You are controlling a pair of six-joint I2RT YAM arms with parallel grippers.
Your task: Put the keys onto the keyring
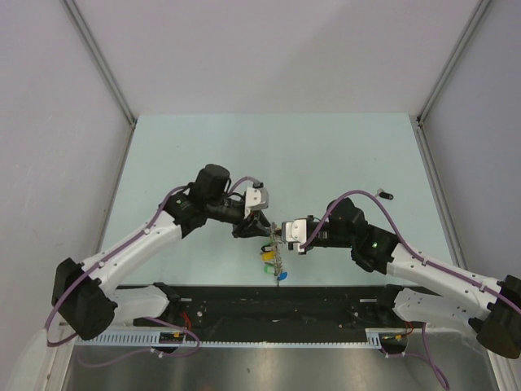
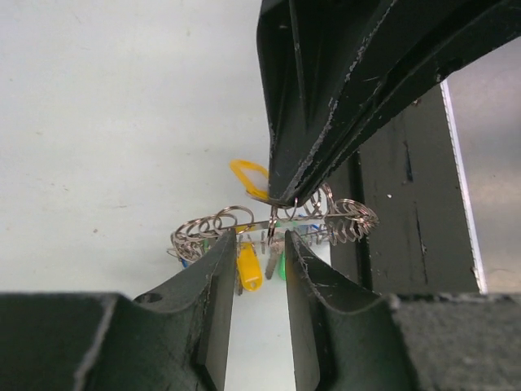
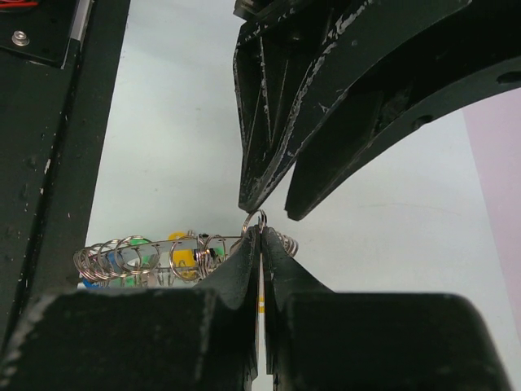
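Right wrist view: the grey coiled metal keyring (image 3: 138, 254) is pinched aloft by the right claw (image 3: 260, 236); the left claw (image 2: 259, 242) is parted around it; it could be dislodged by a skewed squeeze.

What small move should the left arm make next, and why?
Probably close the left fingers on the keyring: its wire sits just at their open tips, and the right fingers pinch it from the opposite side, so it looks steady.
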